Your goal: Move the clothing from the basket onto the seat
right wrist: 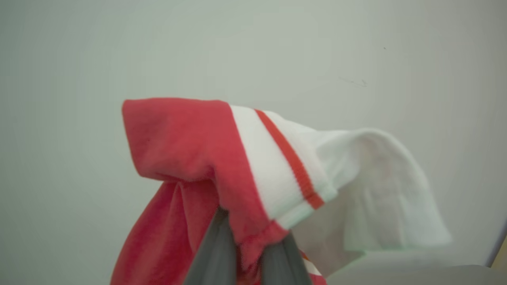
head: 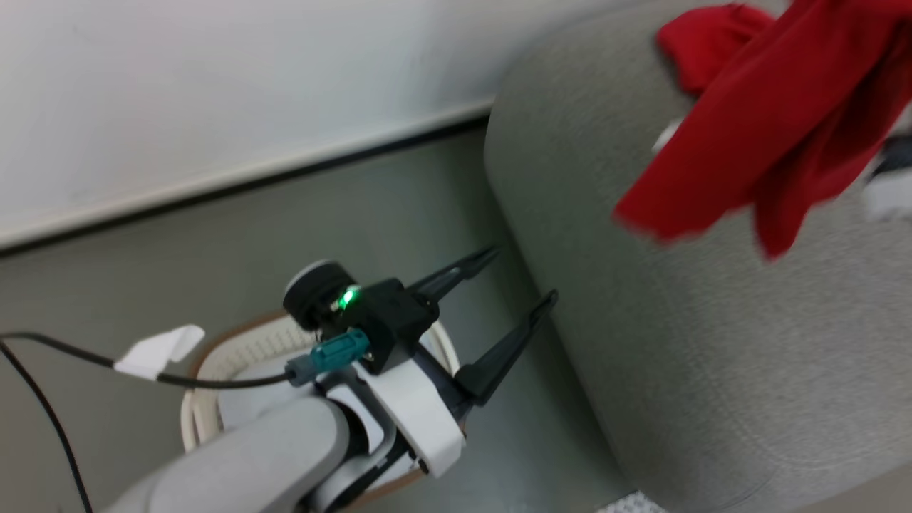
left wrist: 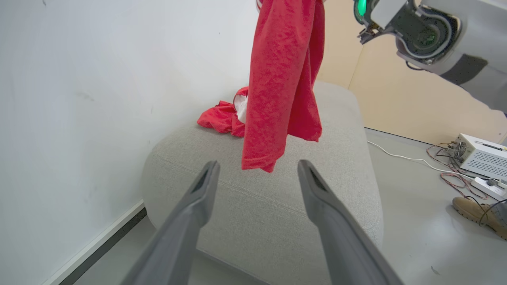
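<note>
Step in hand: setting the red shirt (left wrist: 283,79) down on the sofa (left wrist: 257,221); I judge this to be the drop-off.
Right gripper (right wrist: 253,233): pinched on a bunched fold beside the white, red-striped sleeve; the body hangs in a long drape just above the cushion.
Left gripper (head: 521,273): fingers spread wide, holding nothing, over the basket (head: 235,345) at the sofa's end.
Doing it well: I should lower until the hem pools, then release inward of the rounded edge so the slack cloth cannot slide off.
Already there: a crumpled red garment (left wrist: 222,118) lies on the sofa by the wall (left wrist: 79,99).
Shirt: thin, limp knit.
Sofa: coarse grey weave, stitched seam, probably grippy.
Basket: white perforated plastic, brown rim.
</note>
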